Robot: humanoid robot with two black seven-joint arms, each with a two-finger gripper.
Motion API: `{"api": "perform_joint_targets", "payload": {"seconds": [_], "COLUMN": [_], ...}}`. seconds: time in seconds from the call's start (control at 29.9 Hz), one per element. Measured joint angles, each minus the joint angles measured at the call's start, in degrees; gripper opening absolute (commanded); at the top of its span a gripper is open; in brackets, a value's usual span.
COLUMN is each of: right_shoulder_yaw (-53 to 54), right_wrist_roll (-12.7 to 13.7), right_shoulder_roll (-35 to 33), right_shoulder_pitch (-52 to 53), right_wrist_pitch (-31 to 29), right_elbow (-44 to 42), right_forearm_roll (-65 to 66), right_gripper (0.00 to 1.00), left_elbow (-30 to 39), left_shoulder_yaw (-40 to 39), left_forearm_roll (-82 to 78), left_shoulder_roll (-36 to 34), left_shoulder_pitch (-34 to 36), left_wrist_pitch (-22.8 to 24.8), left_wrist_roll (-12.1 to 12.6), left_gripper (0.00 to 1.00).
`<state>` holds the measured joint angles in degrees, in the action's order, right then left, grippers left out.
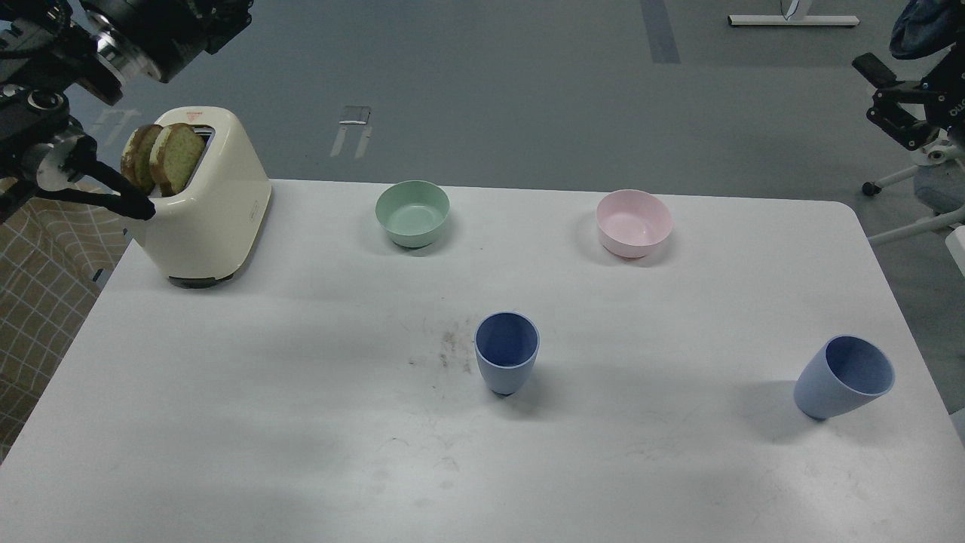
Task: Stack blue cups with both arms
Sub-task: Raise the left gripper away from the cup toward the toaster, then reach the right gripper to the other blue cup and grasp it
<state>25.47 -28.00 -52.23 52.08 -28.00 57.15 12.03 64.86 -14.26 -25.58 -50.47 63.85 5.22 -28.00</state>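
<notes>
Pale blue outside, darker blue inside: 2 blue cups on the white bench (226,392), well apart from each other. Centre cup (507,352) upright near the middle, mouth up, just right of a patch of dark scuff marks (448,348). Right cup (843,377) near the bench's right edge, seemingly upright too, its mouth showing toward the right; hard to tell any true tilt from this angle. Neither cup touched by anything.

Farther back, a mint-green bowl (412,213) left of centre and a pink bowl (633,222) right of centre, both upright, apart from each other and from the cups. At the back left corner, a cream toaster (215,207) with 2 slices of toast (162,157) standing up out of its slots.

Left arm (113,38) in from the upper left, dark and bulky, raised above the toaster corner, with a black cable (105,197) running in front of the toaster's side. Left pincer open. Right arm (916,105) at the upper right edge, beyond the bench; right pincer likewise open. Both arms well away from the cups.
</notes>
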Motion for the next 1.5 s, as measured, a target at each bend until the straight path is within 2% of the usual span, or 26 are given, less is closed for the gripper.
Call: {"api": "perform_joint_targets", "payload": {"seconds": [0.13,0.4,0.5,0.77,1.07,1.3,1.5], "right_shoulder_yaw": [0.03,-0.28,-0.38,-0.78,-1.64,-6.86,-13.56], "right_wrist_roll": [0.0,0.0,0.0,0.0,0.0,0.0,-0.01], "right_shoulder_roll": [-2.14,-8.49,-11.89,-20.52,-29.19,-29.66,-25.99], "right_shoulder_pitch": [-1.97,-5.94,-7.83,-10.47,-10.64,-10.72,-10.78], "right_wrist_pitch": [-0.01,-0.01,-0.01,-0.01,0.16,8.06,15.57], "right_elbow": [0.33,2.47,3.87,6.85,12.1,16.65,19.36], "right_forearm_roll": [-0.01,0.21,1.5,14.87,31.33,48.72,57.58], "right_gripper": [1.0,1.0,1.0,1.0,1.0,1.0,1.0], "left_elbow": [-0.09,-0.64,-1.17,-1.66,-1.76,-1.59,-1.44], "left_shoulder_yaw": [0.02,-0.03,-0.07,-0.74,-5.56,-8.13,-9.55], "left_forearm_roll": [0.63,10.79,14.66,16.05,15.88,15.54,15.31], "left_shoulder_roll": [0.15,1.02,1.98,4.06,6.52,7.58,7.66], "left_shoulder_pitch": [-2.03,-5.58,-5.82,-7.2,-11.47,-14.7,-16.79], "left_wrist_pitch": [0.59,5.84,6.49,10.9,11.41,11.63,11.66], "left_wrist_roll": [0.0,0.09,1.46,2.22,2.34,2.33,2.33], "left_gripper": [0.98,0.98,0.98,0.98,0.98,0.98,0.98]}}
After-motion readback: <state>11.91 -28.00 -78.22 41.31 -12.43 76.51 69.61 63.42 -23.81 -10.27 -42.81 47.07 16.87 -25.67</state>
